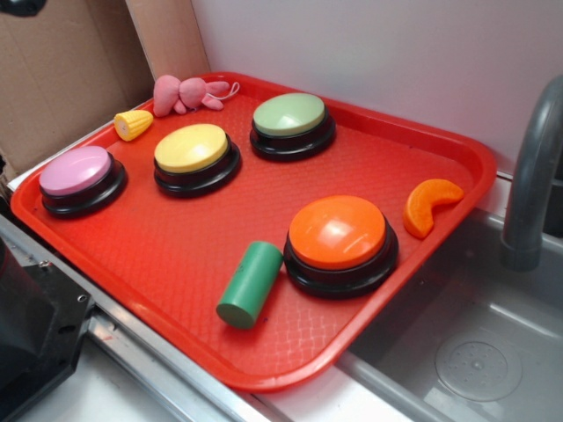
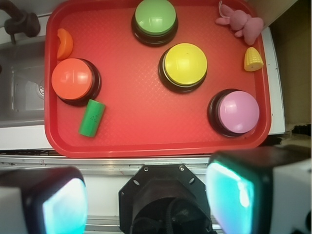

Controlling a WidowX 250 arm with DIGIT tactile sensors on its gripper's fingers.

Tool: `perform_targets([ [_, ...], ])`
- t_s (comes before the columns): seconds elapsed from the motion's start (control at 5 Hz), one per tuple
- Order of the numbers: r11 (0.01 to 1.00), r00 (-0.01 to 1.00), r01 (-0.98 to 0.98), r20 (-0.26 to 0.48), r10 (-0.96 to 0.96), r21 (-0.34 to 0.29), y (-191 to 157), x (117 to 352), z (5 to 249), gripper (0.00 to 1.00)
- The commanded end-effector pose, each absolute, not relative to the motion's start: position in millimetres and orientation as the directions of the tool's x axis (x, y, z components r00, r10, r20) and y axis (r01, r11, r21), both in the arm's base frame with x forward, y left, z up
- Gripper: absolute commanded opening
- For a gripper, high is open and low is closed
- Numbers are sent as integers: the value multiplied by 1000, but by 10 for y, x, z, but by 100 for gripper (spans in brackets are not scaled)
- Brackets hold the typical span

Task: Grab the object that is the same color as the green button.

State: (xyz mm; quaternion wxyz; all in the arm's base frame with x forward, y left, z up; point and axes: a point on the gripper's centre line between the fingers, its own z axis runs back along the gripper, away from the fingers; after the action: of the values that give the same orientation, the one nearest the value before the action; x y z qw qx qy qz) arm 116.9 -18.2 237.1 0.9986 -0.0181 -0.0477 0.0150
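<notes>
ahead of the claw, left of its centre line, the smooth dark-green cylinder lies on its side on the red plastic tray, just beside the orange domed button. the pale green domed button sits farther ahead. the claw hangs released and empty, well short of the tray, likely for a clear view.

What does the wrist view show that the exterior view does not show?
Only the wrist view shows the gripper, fingers apart, above the tray's near edge, away from every object. Both views show the cardboard behind the tray. Both show the red tray, four buttons including the green button, and the green cylinder lying beside the orange button.
</notes>
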Motion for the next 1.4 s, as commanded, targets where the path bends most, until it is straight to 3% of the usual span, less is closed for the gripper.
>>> perform_targets([
  [0.0,999,995,-28,95,32,-38,-182,1169,2371,100],
  [0.4,990,967,-107,221,126,-95,-518,1198,1953,100],
  [0.8,974,958,-223,175,228,-48,-882,1445,1242,100],
  [1.0,959,940,-279,186,285,-54,-1025,1665,827,100],
  [1.2,962,945,-264,181,274,-74,-1127,1778,575,100],
])
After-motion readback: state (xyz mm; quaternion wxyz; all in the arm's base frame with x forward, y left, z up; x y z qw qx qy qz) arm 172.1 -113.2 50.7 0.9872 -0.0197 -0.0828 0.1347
